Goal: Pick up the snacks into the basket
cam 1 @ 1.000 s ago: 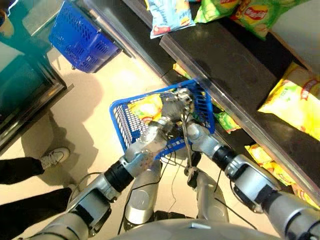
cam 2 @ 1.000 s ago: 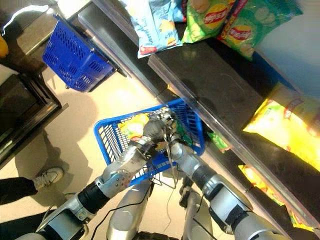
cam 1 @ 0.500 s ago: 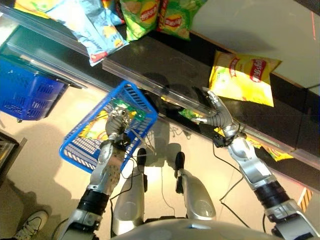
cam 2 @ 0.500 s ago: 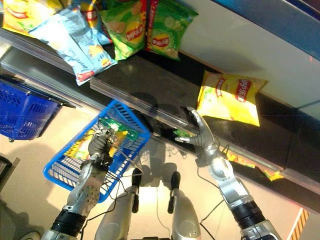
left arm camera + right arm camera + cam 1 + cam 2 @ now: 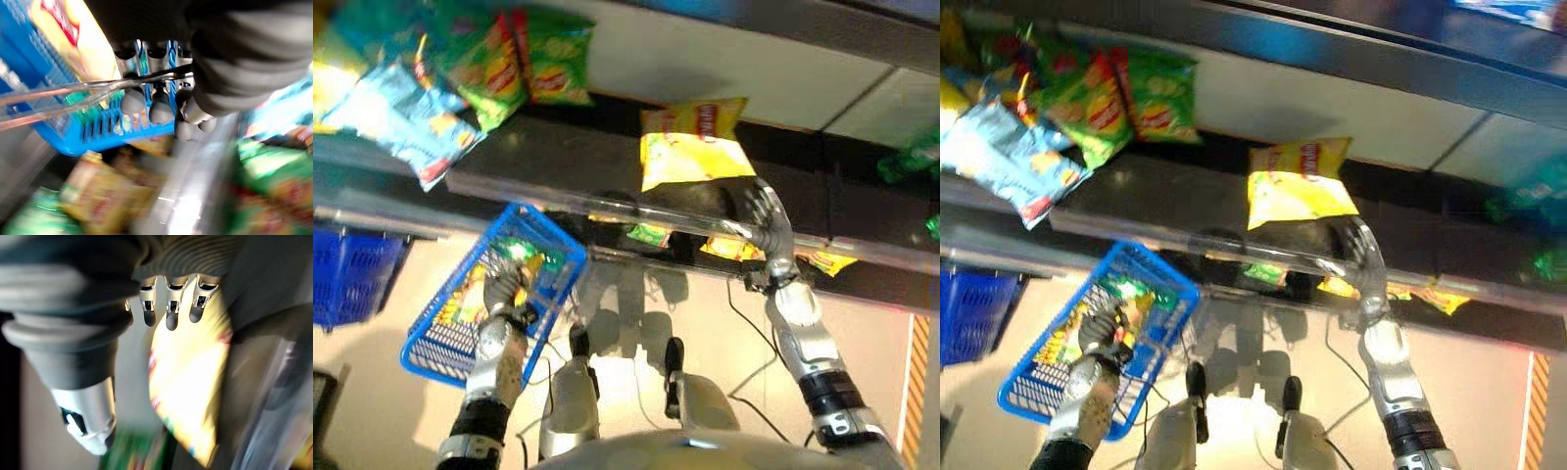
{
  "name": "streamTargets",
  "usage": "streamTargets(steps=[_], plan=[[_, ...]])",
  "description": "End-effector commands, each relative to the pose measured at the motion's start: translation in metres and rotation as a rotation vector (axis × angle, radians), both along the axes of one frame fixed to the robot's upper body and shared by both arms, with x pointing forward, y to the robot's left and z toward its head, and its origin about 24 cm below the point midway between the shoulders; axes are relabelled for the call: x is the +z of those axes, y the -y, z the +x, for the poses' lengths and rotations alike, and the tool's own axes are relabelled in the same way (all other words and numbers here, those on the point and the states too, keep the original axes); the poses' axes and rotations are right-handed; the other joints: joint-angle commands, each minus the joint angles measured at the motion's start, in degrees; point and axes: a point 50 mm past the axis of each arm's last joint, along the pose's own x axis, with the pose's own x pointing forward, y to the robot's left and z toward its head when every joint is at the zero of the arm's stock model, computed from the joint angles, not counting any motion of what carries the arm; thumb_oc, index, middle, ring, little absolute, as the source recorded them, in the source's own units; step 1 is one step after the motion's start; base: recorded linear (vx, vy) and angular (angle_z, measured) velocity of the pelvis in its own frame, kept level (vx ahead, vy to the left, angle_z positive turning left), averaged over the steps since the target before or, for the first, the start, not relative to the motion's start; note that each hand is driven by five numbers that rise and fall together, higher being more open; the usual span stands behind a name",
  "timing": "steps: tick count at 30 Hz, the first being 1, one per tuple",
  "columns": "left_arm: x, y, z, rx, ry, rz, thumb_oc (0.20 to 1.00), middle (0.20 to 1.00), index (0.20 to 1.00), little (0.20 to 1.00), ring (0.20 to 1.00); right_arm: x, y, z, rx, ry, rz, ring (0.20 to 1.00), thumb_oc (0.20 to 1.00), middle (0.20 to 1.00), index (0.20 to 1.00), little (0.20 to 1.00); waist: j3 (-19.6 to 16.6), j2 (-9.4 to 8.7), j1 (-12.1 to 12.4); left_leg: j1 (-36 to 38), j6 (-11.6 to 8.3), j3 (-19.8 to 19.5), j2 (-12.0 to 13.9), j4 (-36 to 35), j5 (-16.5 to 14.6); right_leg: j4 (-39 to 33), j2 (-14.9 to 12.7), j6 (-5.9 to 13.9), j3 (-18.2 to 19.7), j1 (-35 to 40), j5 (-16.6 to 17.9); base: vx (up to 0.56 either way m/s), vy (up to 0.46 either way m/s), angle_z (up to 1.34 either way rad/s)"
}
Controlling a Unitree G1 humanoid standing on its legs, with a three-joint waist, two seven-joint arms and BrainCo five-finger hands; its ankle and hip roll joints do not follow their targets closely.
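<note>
Nearest in, the left hand (image 5: pixel 509 292) is clenched round the wire handle (image 5: pixel 93 89) of the blue basket (image 5: pixel 445 352), which already has a few snack bags in it. Further out, the right hand (image 5: pixel 766 217) is up at the shelf's front rail (image 5: pixel 558 201), fingers loosely spread, gripping nothing. The yellow chip bag (image 5: pixel 690 147) lies just past it on the shelf toward the robot's left, long axis running left to right. Whether the fingertips touch it is hard to make out.
</note>
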Motion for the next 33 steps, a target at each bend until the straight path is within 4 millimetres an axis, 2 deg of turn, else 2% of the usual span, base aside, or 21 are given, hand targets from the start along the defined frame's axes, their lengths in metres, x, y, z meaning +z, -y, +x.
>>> streamTargets(steps=[1, 2, 3, 4, 5, 7, 9, 10, 11, 12, 13, 14, 15, 16, 17, 19, 21, 23, 25, 27, 33], plan=[[-0.006, -0.007, -0.007, -0.124, -0.042, 0.170, 0.200, 0.200, 0.200, 0.200, 0.200, -0.031, 0.021, -0.032, -0.187, -0.100, 0.072, 1.000, 1.000, 1.000, 1.000, 1.000, -5.32, 1.27, -1.60, -1.87, 1.68, -2.70, 1.11, 1.93, -0.94, 6.91, 1.80, 1.39, 3.26, 1.46, -6.87, -0.08, -0.279, -0.17], [-0.006, -0.006, -0.006, -0.124, -0.041, 0.169, 0.200, 0.200, 0.200, 0.200, 0.200, -0.031, 0.021, -0.032, -0.187, -0.100, 0.071, 1.000, 1.000, 1.000, 1.000, 1.000, -5.35, 1.36, -1.57, -1.86, 1.61, -2.69, 1.21, 1.83, -0.85, 6.92, 1.90, 1.32, 3.28, 1.40, -6.83, -0.12, -0.391, -0.25], [-0.041, -0.006, -0.035, -0.068, -0.237, 0.102, 0.200, 0.200, 0.200, 0.200, 0.200, -0.059, 0.031, -0.049, -0.262, -0.244, 0.067, 1.000, 1.000, 1.000, 1.000, 1.000, -5.27, 2.33, -2.50, -0.81, 0.25, -3.08, 3.17, 0.30, 1.62, 7.59, 3.92, 0.24, 2.94, 1.87, -8.51, -0.07, -0.208, -0.25], [-0.041, -0.005, -0.035, -0.068, -0.235, 0.101, 0.200, 0.200, 0.200, 0.200, 0.200, -0.059, 0.031, -0.049, -0.261, -0.243, 0.067, 1.000, 1.000, 1.000, 1.000, 1.000, -5.33, 2.49, -2.44, -0.96, 0.18, -3.06, 3.37, 0.13, 1.89, 7.42, 4.15, 0.14, 2.99, 1.70, -8.19, -0.11, -0.340, -0.30], [-0.058, -0.006, -0.056, -0.030, -0.355, 0.085, 0.200, 0.200, 0.200, 0.200, 0.200, -0.074, 0.037, -0.061, -0.327, -0.308, 0.109, 1.000, 1.000, 1.000, 1.000, 1.000, -5.34, 3.09, -2.85, -0.84, -0.76, -3.18, 4.70, -1.13, 3.68, 7.48, 5.48, -0.49, 3.00, 1.76, -8.89, -0.10, -0.216, -0.20], [-0.073, -0.002, -0.076, 0.005, -0.461, 0.040, 0.200, 0.200, 0.200, 0.200, 0.200, -0.089, 0.046, -0.076, -0.372, -0.407, 0.110, 1.000, 1.000, 1.000, 1.000, 1.000, -5.30, 4.00, -3.40, -0.75, -1.77, -3.44, 6.21, -2.77, 5.87, 7.33, 6.89, -1.43, 2.49, 1.84, -9.20, -0.12, -0.268, -0.15], [-0.085, 0.006, -0.098, 0.027, -0.542, -0.001, 0.200, 0.200, 0.200, 0.200, 0.200, -0.103, 0.056, -0.096, -0.399, -0.521, 0.074, 1.000, 1.000, 1.000, 1.000, 1.000, -5.40, 4.07, -3.98, -0.10, -2.16, -3.89, 6.34, -2.82, 5.91, 6.09, 7.19, -1.91, 2.27, 2.77, -8.81, -0.11, -0.250, -0.10], [-0.086, 0.008, -0.099, 0.016, -0.546, -0.007, 0.200, 0.200, 0.200, 0.200, 0.200, -0.105, 0.057, -0.099, -0.397, -0.542, 0.061, 1.000, 1.000, 1.000, 1.000, 1.000, -5.33, 3.83, -3.86, -0.01, -1.77, -5.93, 5.15, -1.09, 4.34, 5.57, 7.02, -2.04, 2.53, 2.83, -8.32, -0.08, -0.147, -0.17], [-0.086, 0.008, -0.099, 0.016, -0.546, -0.007, 0.200, 0.200, 0.200, 0.200, 0.200, -0.105, 0.057, -0.099, -0.397, -0.541, 0.061, 1.000, 1.000, 1.000, 1.000, 1.000, -5.47, 3.97, -3.83, -0.31, -1.81, -5.97, 5.32, -1.05, 4.45, 5.39, 7.19, -2.09, 2.53, 2.64, -8.03, -0.13, -0.121, -0.28], [-0.084, 0.011, -0.094, 0.007, -0.513, -0.025, 0.200, 0.200, 0.200, 0.200, 0.200, -0.110, 0.061, -0.105, -0.397, -0.591, 0.035, 1.000, 1.000, 1.000, 1.000, 1.000, -5.38, 3.52, -3.76, 0.41, -1.05, -9.73, 0.69, 2.60, 0.41, 4.57, 6.72, -2.23, 3.12, 2.91, -7.11, -0.10, -0.078, -0.27], [-0.084, 0.011, -0.094, 0.007, -0.513, -0.025, 0.200, 0.200, 0.200, 0.200, 0.200, -0.110, 0.061, -0.105, -0.397, -0.590, 0.035, 1.000, 1.000, 1.000, 1.000, 1.000, -5.51, 3.59, -3.76, 0.18, -1.07, -9.77, 0.76, 2.58, 0.56, 4.43, 6.79, -2.26, 3.11, 2.74, -6.89, -0.15, -0.129, -0.27], [-0.081, 0.013, -0.087, -0.021, -0.480, -0.025, 0.200, 0.200, 0.200, 0.200, 0.200, -0.117, 0.063, -0.112, -0.383, -0.661, 0.004, 1.000, 1.000, 1.000, 1.000, 1.000, -6.31, 3.80, -3.82, 1.02, -0.10, -11.72, -3.76, 4.66, -2.92, 3.74, 6.67, -2.25, 3.84, 2.51, -5.79, -0.06, -0.051, -0.28], [-0.081, 0.013, -0.088, -0.021, -0.481, -0.025, 0.200, 0.200, 0.200, 0.200, 0.200, -0.117, 0.063, -0.112, -0.383, -0.662, 0.003, 1.000, 1.000, 1.000, 1.000, 1.000, -6.27, 3.82, -3.84, 1.07, -0.05, -11.74, -3.78, 4.82, -3.12, 3.75, 6.65, -2.21, 3.82, 2.63, -5.89, -0.09, -0.052, -0.53], [-0.079, 0.015, -0.083, -0.068, -0.469, -0.006, 0.200, 0.200, 0.200, 0.200, 0.200, -0.123, 0.060, -0.118, -0.329, -0.728, -0.033, 1.000, 1.000, 1.000, 1.000, 1.000, -7.19, 4.32, -4.15, 2.40, 0.68, -11.98, -5.90, 4.00, -4.54, 3.54, 6.99, -2.05, 4.21, 2.49, -5.26, -0.03, 0.003, -0.48], [-0.079, 0.015, -0.083, -0.068, -0.470, -0.006, 0.200, 0.200, 0.200, 0.200, 0.200, -0.123, 0.060, -0.118, -0.329, -0.728, -0.033, 1.000, 1.000, 1.000, 1.000, 1.000, -7.18, 4.32, -4.15, 2.49, 0.70, -11.98, -5.91, 3.96, -4.56, 3.54, 6.98, -2.04, 4.22, 2.55, -5.29, -0.04, 0.021, -0.30], [-0.078, 0.019, -0.077, -0.136, -0.471, 0.023, 0.200, 0.200, 0.200, 0.200, 0.200, -0.136, 0.058, -0.131, -0.295, -0.844, -0.041, 1.000, 1.000, 1.000, 1.000, 1.000, -8.29, 4.87, -4.77, 3.91, 0.77, -11.73, -5.21, 0.32, -3.39, 2.57, 7.54, -1.87, 3.87, 2.61, -4.70, -0.02, 0.044, 0.21], [-0.078, 0.020, -0.074, -0.178, -0.479, 0.041, 0.200, 0.200, 0.200, 0.200, 0.200, -0.144, 0.055, -0.140, -0.276, -0.918, -0.025, 1.000, 1.000, 1.000, 1.000, 1.000, -9.24, 4.67, -4.72, 3.94, 0.88, -13.27, -6.11, -0.21, -3.43, 1.15, 7.23, -1.58, 3.99, 2.66, -4.01, -0.03, 0.044, 0.03], [-0.076, 0.024, -0.066, -0.221, -0.472, 0.053, 0.200, 0.200, 0.200, 0.200, 0.200, -0.151, 0.049, -0.150, -0.247, -0.991, -0.015, 1.000, 1.000, 1.000, 1.000, 1.000, -10.17, 4.49, -5.02, 4.64, 0.81, -12.84, -5.61, -1.85, -3.05, -0.51, 6.68, -1.36, 3.31, 3.45, -3.37, 0.02, 0.045, -0.03], [-0.080, 0.025, -0.071, -0.244, -0.502, 0.050, 0.200, 0.200, 0.200, 0.200, 0.200, -0.158, 0.038, -0.154, -0.130, -1.065, -0.054, 1.000, 1.000, 1.000, 1.000, 1.000, -11.08, 3.69, -4.41, 6.22, 1.48, -13.19, -5.54, -3.87, -2.96, -0.84, 6.75, -1.46, 3.38, 4.53, -3.08, 0.05, 0.016, 0.04], [-0.081, 0.025, -0.073, -0.255, -0.515, 0.050, 0.200, 0.200, 0.200, 0.200, 0.200, -0.160, 0.034, -0.155, -0.092, -1.088, -0.071, 1.000, 1.000, 1.000, 1.000, 1.000, -11.17, 3.35, -4.22, 6.45, 1.56, -13.40, -5.53, -4.28, -2.85, -0.92, 6.77, -1.43, 3.29, 4.77, -3.04, 0.02, 0.004, 0.02], [-0.091, 0.021, -0.096, -0.319, -0.639, 0.075, 0.200, 0.200, 0.200, 0.200, 0.200, -0.163, 0.019, -0.151, 0.039, -1.103, -0.100, 1.000, 1.000, 1.000, 1.000, 1.000, -12.47, 1.99, -3.65, 8.96, 1.91, -13.23, -5.32, -6.83, -2.75, -2.58, 6.36, -1.08, 2.78, 6.87, -2.66, 0.07, 0.022, 0.12]])
